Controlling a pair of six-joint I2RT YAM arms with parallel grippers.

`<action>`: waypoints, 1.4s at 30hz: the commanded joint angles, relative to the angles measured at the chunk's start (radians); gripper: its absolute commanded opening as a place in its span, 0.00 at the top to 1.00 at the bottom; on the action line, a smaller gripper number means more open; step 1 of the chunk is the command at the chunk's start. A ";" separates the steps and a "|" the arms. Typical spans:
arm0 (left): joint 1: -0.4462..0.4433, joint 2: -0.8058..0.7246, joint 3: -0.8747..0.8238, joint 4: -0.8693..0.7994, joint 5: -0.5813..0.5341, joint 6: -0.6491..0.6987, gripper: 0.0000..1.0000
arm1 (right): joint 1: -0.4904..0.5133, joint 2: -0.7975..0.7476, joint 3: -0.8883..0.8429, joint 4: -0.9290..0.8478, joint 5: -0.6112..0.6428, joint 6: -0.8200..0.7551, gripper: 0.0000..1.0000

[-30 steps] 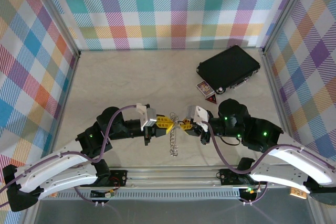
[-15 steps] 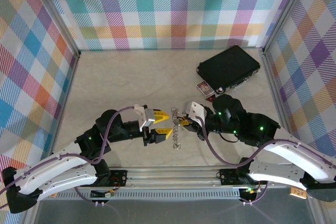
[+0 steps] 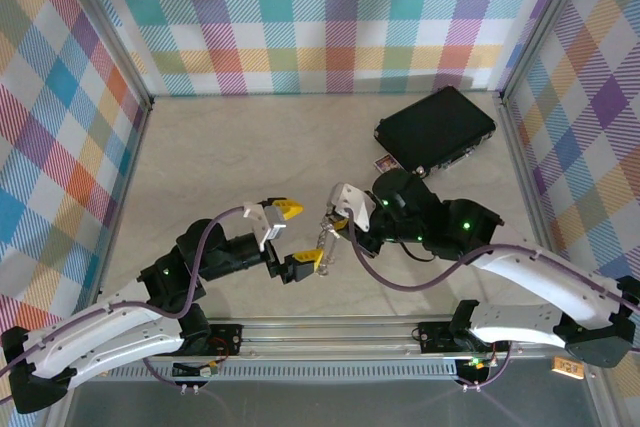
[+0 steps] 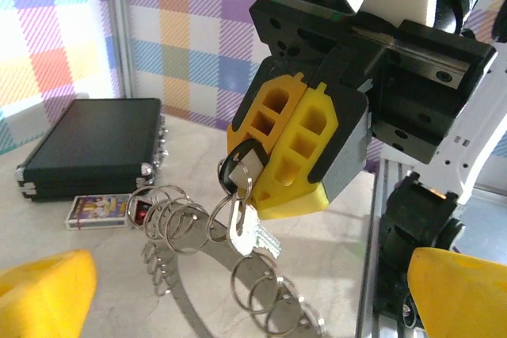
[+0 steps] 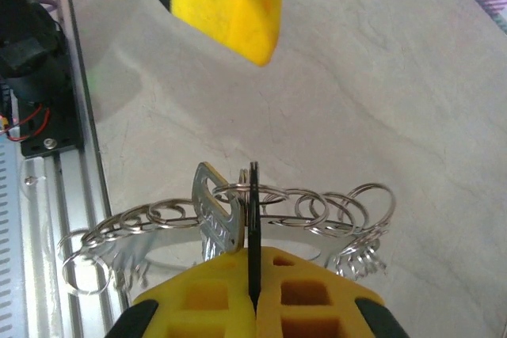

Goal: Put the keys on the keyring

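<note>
Mid-table, left gripper (image 3: 298, 237) jaws have spread; right gripper (image 3: 338, 219) jaws stay clamped on the keys (image 4: 236, 172).

1. The key's (image 4: 244, 227) black head sticks out from between the shut fingers of the right tool (image 4: 289, 148).
2. The chain (image 4: 170, 215) runs off the bottom edge of the left wrist view.
3. The left tool's fingers (image 4: 47, 290) are cropped at the lower corners there.
4. From above, the key is too small to make out.
5. The card box (image 4: 95, 210) sits partly behind the rings.
</note>
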 commanded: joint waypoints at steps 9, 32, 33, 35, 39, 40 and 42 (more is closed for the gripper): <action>-0.001 -0.054 -0.074 -0.008 -0.167 -0.045 0.00 | -0.090 0.113 0.105 0.019 -0.027 0.074 1.00; -0.001 -0.069 -0.113 0.010 -0.286 -0.035 0.00 | -0.289 0.607 0.514 0.061 -0.203 0.175 1.00; 0.000 -0.067 -0.119 0.020 -0.285 -0.036 0.00 | -0.291 0.635 0.535 0.059 -0.208 0.174 1.00; 0.000 -0.062 -0.130 0.039 -0.276 -0.040 0.00 | -0.295 0.689 0.577 0.056 -0.215 0.176 1.00; -0.001 -0.053 -0.149 0.068 -0.273 -0.036 0.00 | -0.305 0.786 0.641 0.057 -0.236 0.184 1.00; -0.001 -0.053 -0.156 0.074 -0.274 -0.036 0.00 | -0.306 0.807 0.656 0.058 -0.236 0.189 1.00; -0.001 -0.058 -0.167 0.085 -0.276 -0.038 0.00 | -0.307 0.845 0.678 0.066 -0.239 0.196 1.00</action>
